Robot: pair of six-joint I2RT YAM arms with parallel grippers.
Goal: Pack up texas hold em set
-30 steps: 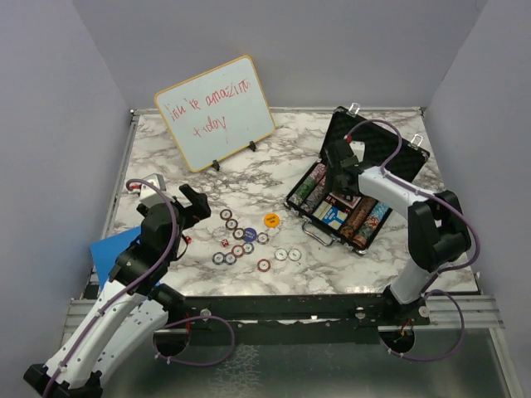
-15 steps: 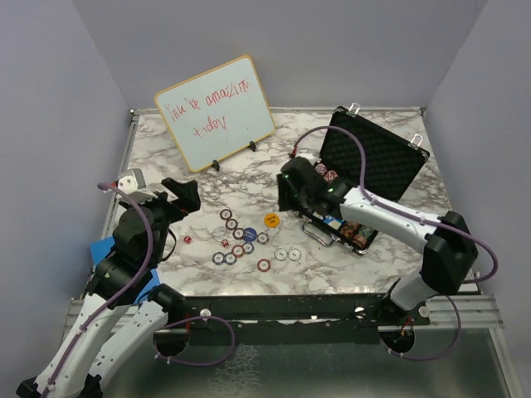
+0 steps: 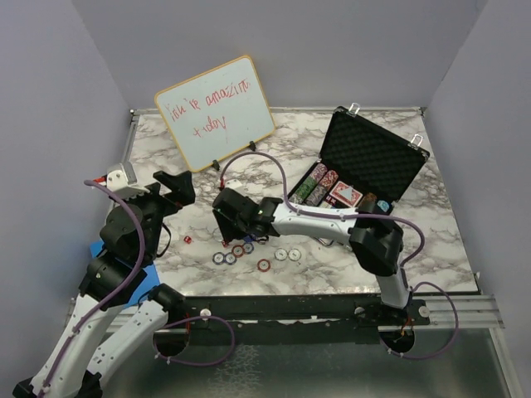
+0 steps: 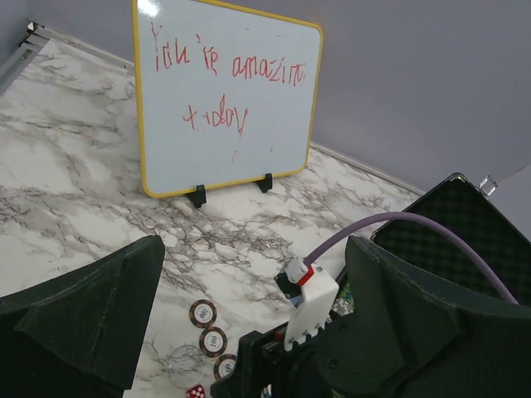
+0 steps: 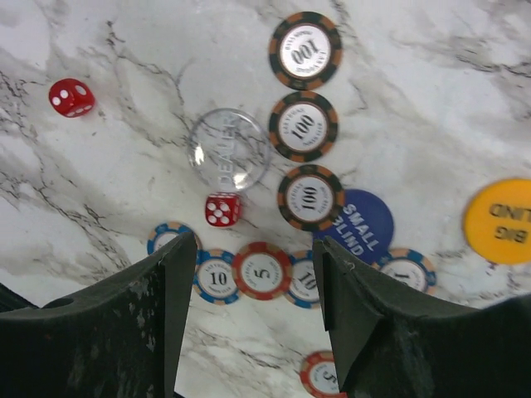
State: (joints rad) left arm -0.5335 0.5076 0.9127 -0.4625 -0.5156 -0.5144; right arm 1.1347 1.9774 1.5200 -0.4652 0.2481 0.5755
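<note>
Because the black briefcase (image 3: pixel 375 154) stands with its lid propped open at the right rear of the marble tabletop (image 3: pixel 431 249), its foam tray is free to receive pieces. From above, stacked chips (image 3: pixel 315 184) and a red card deck (image 3: pixel 347 195) sit inside it, while loose poker chips (image 3: pixel 249 249) lie scattered close beside it, toward the front centre. The right end effector (image 3: pixel 226 217) reaches far leftward over that scatter, and the left end effector (image 3: pixel 178 189) hovers further left, below the whiteboard (image 3: pixel 214 112), out of the way. In the left wrist view, its fingers stand spread wide with nothing between them, facing the whiteboard. In the right wrist view, the fingers (image 5: pixel 124 315) are parted and grip nothing, bracketing a "5" chip (image 5: pixel 261 271) just below a red die (image 5: pixel 221 209). A clear dealer button (image 5: pixel 230 150), three "100" chips (image 5: pixel 303 126), a blue small-blind disc (image 5: pixel 361 225) and an orange-yellow disc (image 5: pixel 502 220) lie just beyond. That pose likely lines up a pick from the scatter.
</note>
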